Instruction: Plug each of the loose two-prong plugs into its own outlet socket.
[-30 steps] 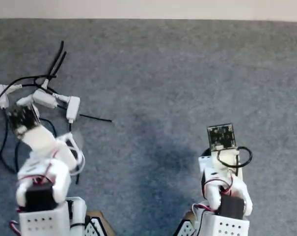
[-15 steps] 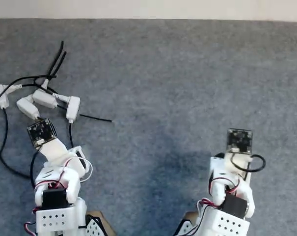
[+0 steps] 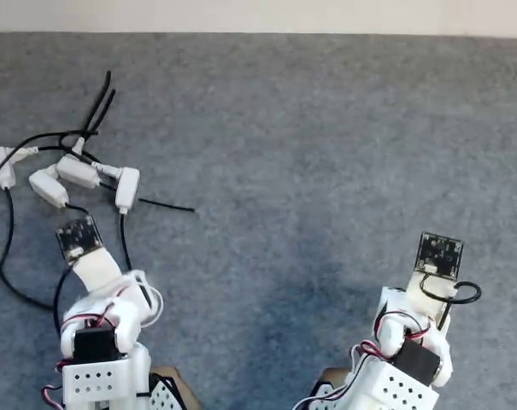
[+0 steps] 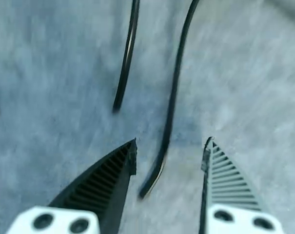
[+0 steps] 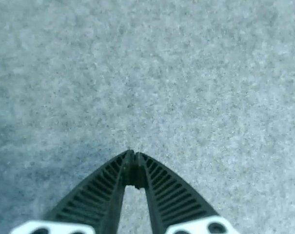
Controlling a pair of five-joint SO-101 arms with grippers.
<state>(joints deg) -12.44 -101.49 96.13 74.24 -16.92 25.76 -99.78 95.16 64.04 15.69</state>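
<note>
Left gripper (image 4: 171, 142) spread open and empty above a black cable (image 4: 172, 97) on the grey mat (image 3: 326, 128), white two-prong plugs (image 3: 77, 171) tangled just ahead of that arm, right gripper (image 5: 136, 158) closed on nothing, well apart from the plugs.

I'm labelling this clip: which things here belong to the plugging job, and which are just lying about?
Job: white plugs and sockets; their black cables; left gripper, open over a cable.
Lying about: grey mat; right gripper, shut above it.
</note>
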